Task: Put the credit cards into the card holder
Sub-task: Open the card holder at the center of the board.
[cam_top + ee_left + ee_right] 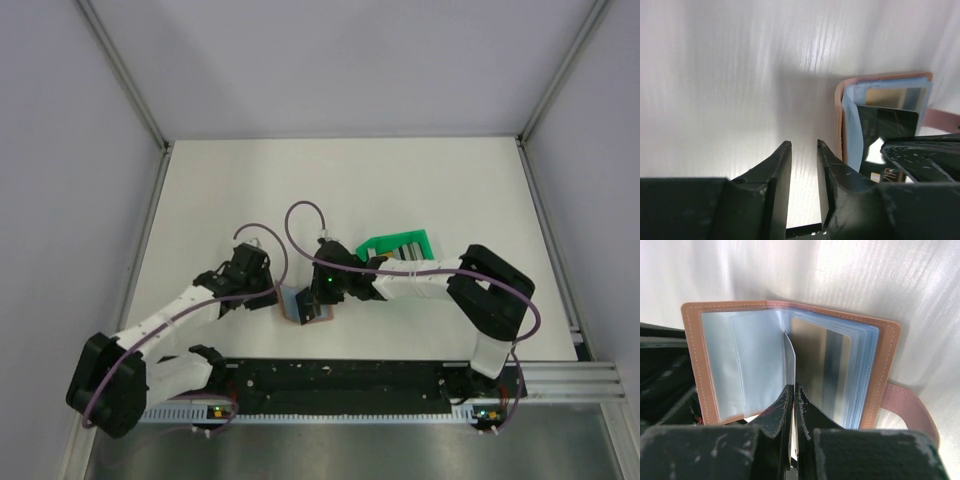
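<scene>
Top cam is parked high above and behind the arm bases, tilted down over the whole table [420,190]. Bases sit at 6 o'clock, back wall at 12. It's the far view, so everything looks tiny.

Left wrist cam rides right behind the left gripper [802,145], super close and low, skimming across the table with the holder [852,120] at 3 o'clock.

Right wrist cam peers over the right gripper [793,388] straight into the open holder, which fills most of the frame.

All three share the holder. From the top it's a small patch at 6 o'clock from centre.
</scene>
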### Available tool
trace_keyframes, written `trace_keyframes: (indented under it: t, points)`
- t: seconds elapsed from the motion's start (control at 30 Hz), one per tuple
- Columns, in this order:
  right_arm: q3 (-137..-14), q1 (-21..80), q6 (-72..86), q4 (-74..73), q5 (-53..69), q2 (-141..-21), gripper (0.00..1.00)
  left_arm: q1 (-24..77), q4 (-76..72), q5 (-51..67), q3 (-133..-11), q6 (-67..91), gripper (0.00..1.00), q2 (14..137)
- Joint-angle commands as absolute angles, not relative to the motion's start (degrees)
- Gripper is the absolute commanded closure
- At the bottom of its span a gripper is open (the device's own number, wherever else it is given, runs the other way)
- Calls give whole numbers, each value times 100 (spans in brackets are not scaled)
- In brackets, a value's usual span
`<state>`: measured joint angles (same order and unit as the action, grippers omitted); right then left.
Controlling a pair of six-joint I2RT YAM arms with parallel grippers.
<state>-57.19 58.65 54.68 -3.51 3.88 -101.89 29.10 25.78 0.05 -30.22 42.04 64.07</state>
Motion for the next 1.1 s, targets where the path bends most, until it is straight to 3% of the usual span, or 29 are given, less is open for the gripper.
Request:
trace_keyframes:
  t: [0.0, 0.13, 0.23, 0.3, 0.43, 0.67, 0.83, 1.0, 1.07]
  points:
    - [-5880, 5941, 5379, -730, 88, -10336, 100, 2804, 3295, -676, -3419, 4192, 65, 5644]
    - [-5880, 5941, 5370, -729, 123, -10353, 100, 2786, 3314, -756, -3305, 4280, 54, 4959]
    - [-5880, 5933, 5361, -747, 141, -10371, 100, 2777, 3313, -747, -3182, 4420, 52, 4572]
    - [-5889, 5933, 5344, -730, 158, -10362, 100, 2786, 3139, -616, -3024, 4430, 45, 4422]
    - [-5889, 5941, 5352, -729, 193, -10371, 100, 2777, 2620, 182, -2646, 4500, 44, 4456]
    - [-5889, 5933, 5353, -729, 202, -10354, 100, 2777, 2084, 580, -2136, 4684, 40, 4728]
    - [-5897, 5933, 5353, -703, 220, -10336, 100, 2777, 1724, 703, -1881, 4799, 57, 4799]
    - [-5950, 5933, 5239, -642, 308, -10178, 100, 2777, 1538, 774, -1828, 4816, 98, 5062]
    - [-5976, 5915, 5142, -642, 211, -9881, 100, 2769, 1591, 712, -1863, 4764, 100, 5115]
